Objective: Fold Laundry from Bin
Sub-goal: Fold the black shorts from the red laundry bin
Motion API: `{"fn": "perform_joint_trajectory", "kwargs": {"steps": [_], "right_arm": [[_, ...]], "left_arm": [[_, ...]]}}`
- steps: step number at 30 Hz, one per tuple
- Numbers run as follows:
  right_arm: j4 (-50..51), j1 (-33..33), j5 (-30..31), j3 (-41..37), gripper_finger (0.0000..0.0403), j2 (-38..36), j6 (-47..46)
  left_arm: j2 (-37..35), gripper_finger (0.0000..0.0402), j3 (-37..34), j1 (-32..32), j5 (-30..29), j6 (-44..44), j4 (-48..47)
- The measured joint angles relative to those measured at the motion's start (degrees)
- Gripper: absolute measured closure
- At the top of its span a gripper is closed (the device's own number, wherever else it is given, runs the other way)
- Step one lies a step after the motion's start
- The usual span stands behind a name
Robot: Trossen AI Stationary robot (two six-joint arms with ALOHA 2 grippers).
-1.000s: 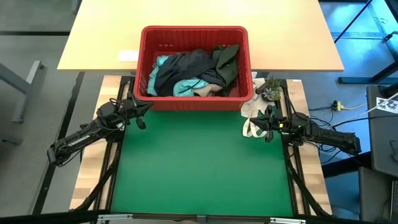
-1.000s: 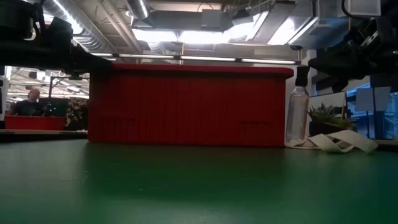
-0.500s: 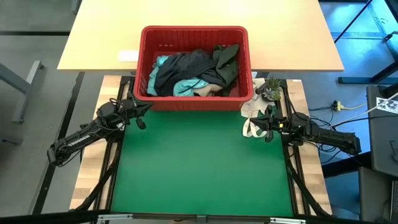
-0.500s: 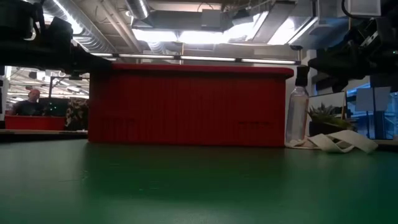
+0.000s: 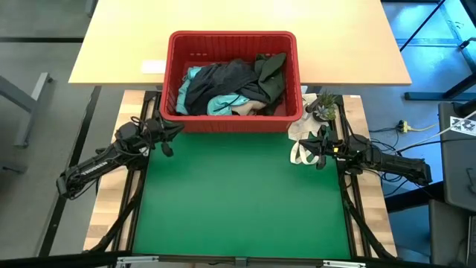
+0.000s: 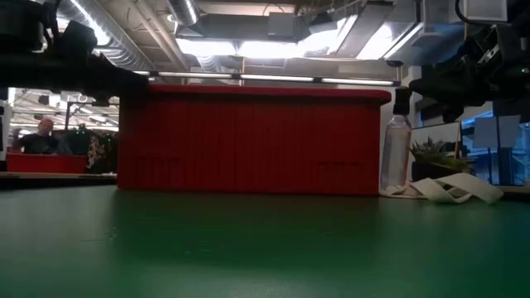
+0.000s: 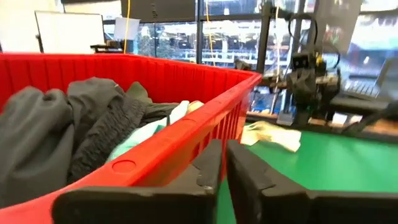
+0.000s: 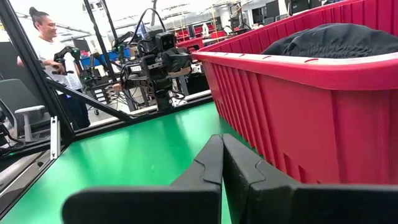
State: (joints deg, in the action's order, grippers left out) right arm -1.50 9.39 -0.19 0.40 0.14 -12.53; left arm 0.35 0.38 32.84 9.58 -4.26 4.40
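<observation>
The left gripper is hovering by the near left corner of the red bin, its fingers parted by only a sliver and clasping nothing; the right gripper is waiting clenched and empty beside a white cloth bag. The laundry is lying heaped inside the bin, untouched. Reaching in so nearly closed, the left fingers are risking a miss, or snagging several tangled garments together.
</observation>
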Motion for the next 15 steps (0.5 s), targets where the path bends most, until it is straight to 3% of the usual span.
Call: {"fn": "perform_joint_trajectory", "kwargs": {"steps": [9,15], "right_arm": [[0.0,0.0,0.1,0.0,0.0401,0.0,0.1],[-0.2,0.0,1.1,0.0,0.0401,0.0,0.6]], "left_arm": [[0.0,0.0256,0.0,0.0,0.7,-11.0,10.6],[0.0,0.0219,0.5,-1.7,-1.6,-12.1,18.2]]}}
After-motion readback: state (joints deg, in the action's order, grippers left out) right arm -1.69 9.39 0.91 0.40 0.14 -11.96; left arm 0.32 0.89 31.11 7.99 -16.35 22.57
